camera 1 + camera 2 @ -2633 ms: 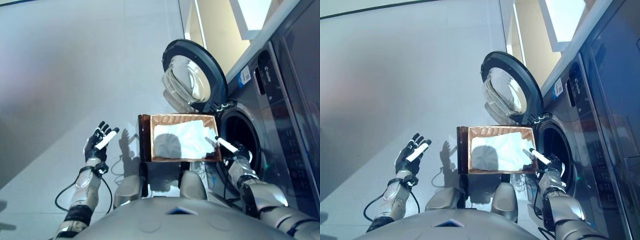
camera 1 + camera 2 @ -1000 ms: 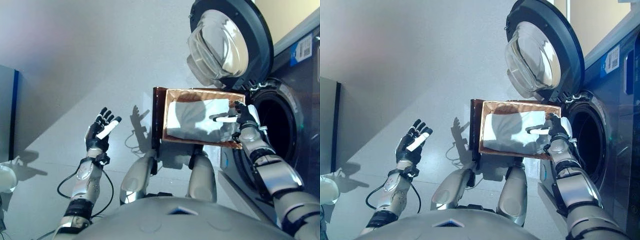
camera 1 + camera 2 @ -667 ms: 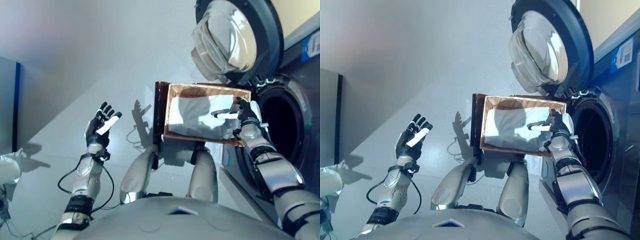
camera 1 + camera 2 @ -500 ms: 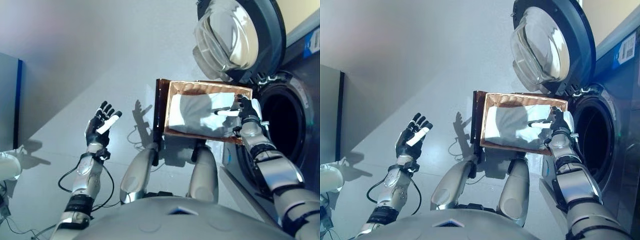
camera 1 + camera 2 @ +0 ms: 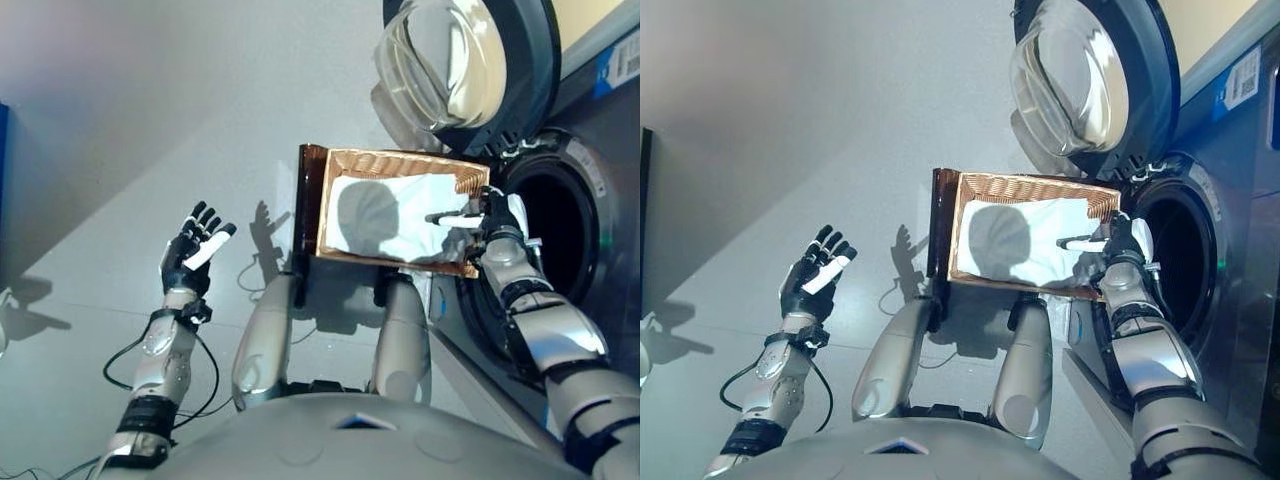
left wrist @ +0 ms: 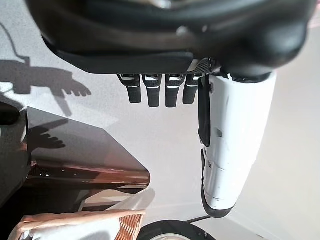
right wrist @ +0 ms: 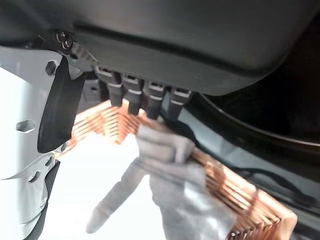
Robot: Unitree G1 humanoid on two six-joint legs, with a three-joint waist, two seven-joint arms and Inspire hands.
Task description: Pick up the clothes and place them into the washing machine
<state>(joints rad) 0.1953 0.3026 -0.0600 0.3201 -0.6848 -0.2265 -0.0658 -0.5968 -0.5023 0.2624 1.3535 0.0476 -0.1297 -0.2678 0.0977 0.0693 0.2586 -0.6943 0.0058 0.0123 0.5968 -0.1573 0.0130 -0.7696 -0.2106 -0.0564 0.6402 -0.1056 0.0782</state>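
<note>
From the head views, a woven brown wicker basket (image 5: 398,160) sits in front of the robot, white cloth (image 5: 395,215) heaped inside, beside the dark round drum opening of the grey washing machine (image 5: 1175,250), whose glass-windowed door (image 5: 1080,75) stands swung open above. The right hand (image 5: 490,222) hovers at the basket's machine-side rim; the left hand (image 5: 190,258) hangs out over grey floor (image 5: 120,120), fingers spread, empty.

The left wrist view confirms that hand's straight fingers (image 6: 157,92).

The right wrist view (closest look) shows fingers (image 7: 142,97) extended down, tips hovering above a fold of cloth at the rim, not curled round it.
</note>
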